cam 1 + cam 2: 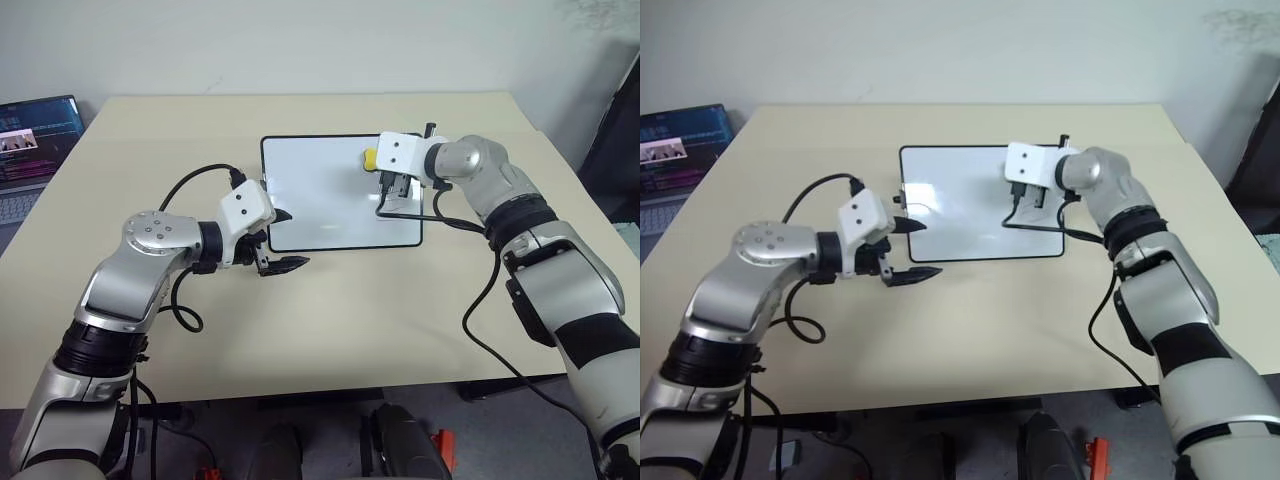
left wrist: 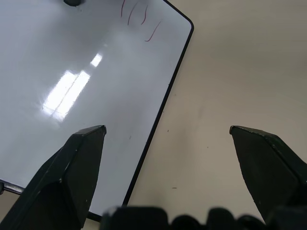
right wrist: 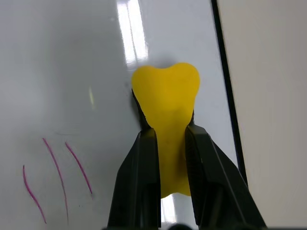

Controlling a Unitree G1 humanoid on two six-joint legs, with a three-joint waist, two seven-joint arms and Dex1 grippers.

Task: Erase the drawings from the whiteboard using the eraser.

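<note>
right gripper: clamped on the eraser, over the whiteboard
drawings: beside the eraser
left gripper: fingers spread wide, holding nothing, at the board's near edge

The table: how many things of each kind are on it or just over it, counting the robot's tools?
Whiteboard: 1
Eraser: 1
Marker strokes: 4
Robot tools: 2, left tool open, right tool shut on the eraser
Laptop, at the table's edge: 1
Total: 9
</note>
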